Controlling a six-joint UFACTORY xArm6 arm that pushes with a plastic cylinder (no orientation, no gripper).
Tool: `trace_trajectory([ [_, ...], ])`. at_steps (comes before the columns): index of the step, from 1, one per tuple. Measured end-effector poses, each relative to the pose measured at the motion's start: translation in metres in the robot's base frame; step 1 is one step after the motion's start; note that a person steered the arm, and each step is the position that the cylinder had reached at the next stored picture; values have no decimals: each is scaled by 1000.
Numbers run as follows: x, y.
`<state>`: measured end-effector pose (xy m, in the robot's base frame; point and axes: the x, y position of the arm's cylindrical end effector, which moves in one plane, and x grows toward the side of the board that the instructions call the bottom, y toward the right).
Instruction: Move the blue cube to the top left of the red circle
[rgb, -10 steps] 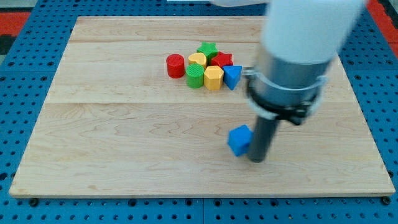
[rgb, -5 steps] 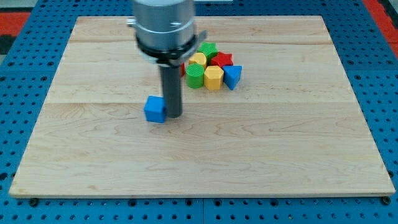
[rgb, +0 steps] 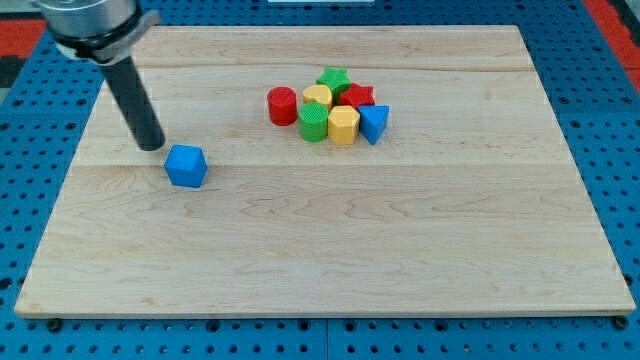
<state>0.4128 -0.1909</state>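
Observation:
The blue cube (rgb: 186, 166) lies on the wooden board's left half, well to the lower left of the red circle (rgb: 282, 105). The red circle is the leftmost block of a cluster near the view's top centre. My tip (rgb: 151, 145) rests on the board just up and left of the blue cube, a small gap apart from it. The dark rod rises from it to the view's top left corner.
The cluster right of the red circle holds a green star (rgb: 334, 79), a yellow block (rgb: 318, 95), a red block (rgb: 357, 97), a green cylinder (rgb: 313, 122), a yellow hexagon (rgb: 343, 125) and a blue triangle (rgb: 373, 122). The board's left edge (rgb: 70, 170) is near my tip.
The blue cube has slid from the lower middle of the board up and left. My tip was on its right side; now it stands up and left of the cube, apart from it.

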Motion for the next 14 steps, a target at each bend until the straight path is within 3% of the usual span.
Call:
trace_trajectory([
  [1,33,-29],
  [2,51,11],
  [4,39,65],
  [5,66,85],
  [6,62,121],
  [8,8,73],
  [9,14,56],
  [11,-33,14],
  [12,-34,-42],
  [13,-63,-44],
  [14,-76,2],
])
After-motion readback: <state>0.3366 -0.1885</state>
